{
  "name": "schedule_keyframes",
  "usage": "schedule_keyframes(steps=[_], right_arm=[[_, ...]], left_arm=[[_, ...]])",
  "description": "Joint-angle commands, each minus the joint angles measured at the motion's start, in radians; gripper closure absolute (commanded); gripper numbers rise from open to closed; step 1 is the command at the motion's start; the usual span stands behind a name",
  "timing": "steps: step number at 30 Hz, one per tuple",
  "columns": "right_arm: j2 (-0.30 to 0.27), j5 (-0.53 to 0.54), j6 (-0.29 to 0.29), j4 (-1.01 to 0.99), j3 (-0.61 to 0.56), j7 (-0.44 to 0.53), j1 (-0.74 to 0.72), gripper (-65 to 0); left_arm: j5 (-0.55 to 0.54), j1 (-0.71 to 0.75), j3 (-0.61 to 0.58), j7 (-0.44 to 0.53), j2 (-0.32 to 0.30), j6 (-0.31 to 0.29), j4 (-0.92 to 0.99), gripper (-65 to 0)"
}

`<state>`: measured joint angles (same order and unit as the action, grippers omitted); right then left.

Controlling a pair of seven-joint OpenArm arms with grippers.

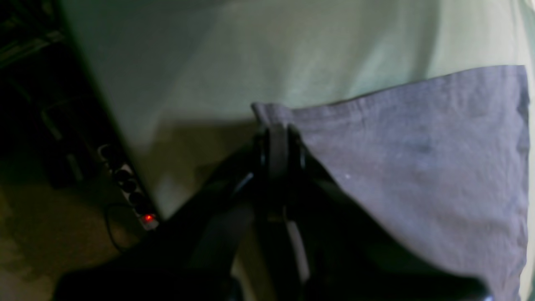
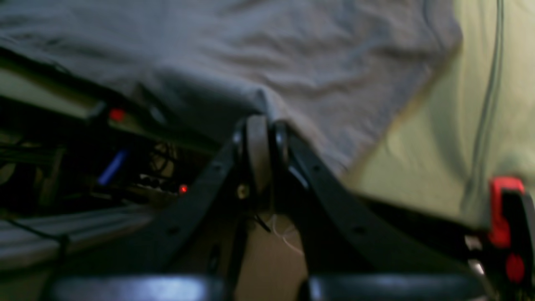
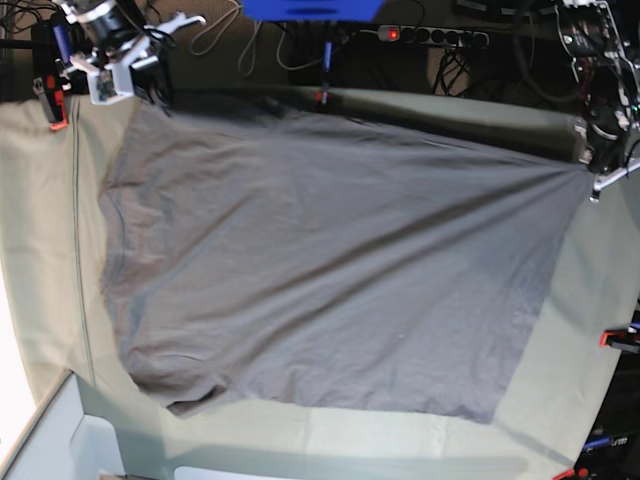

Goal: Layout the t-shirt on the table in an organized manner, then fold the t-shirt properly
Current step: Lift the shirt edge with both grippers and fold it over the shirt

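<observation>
The dark grey t-shirt [image 3: 320,260] lies spread over most of the table [image 3: 40,250], pulled taut between two far corners, with diagonal creases running toward the right one. My left gripper [image 3: 590,172] is at the far right edge, shut on a corner of the t-shirt [image 1: 418,159]; in the left wrist view the fingertips of the left gripper [image 1: 276,129] pinch the cloth tip. My right gripper [image 3: 135,95] is at the far left, shut on the opposite corner. In the right wrist view the right gripper [image 2: 262,125] holds a bunched fold of the t-shirt [image 2: 292,54].
Red clamps [image 3: 55,100] [image 3: 618,340] [image 2: 503,217] grip the table cloth at its edges. A power strip [image 3: 430,37] and cables lie beyond the far edge. A pale box [image 3: 60,440] sits at the near left corner. The floor and another power strip [image 1: 129,184] lie beside the table.
</observation>
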<state>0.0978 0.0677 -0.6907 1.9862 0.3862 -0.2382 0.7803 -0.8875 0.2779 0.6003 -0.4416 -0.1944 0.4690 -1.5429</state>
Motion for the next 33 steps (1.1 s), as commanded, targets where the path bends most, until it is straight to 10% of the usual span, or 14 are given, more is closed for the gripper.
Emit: schedule_keyframes(steps=[1, 33], right_arm=[[0.000, 0.017, -0.007, 0.018, 0.004, 0.027, -0.008, 0.0], [-0.056, 0.008, -0.007, -0.314, 0.125, -0.257, -0.687, 0.0]], left_arm=[[-0.002, -0.013, 0.005, 0.023, -0.017, 0.000, -0.011, 0.0], [0.000, -0.409, -0.254, 0.023, -0.109, 0.000, 0.272, 0.0]])
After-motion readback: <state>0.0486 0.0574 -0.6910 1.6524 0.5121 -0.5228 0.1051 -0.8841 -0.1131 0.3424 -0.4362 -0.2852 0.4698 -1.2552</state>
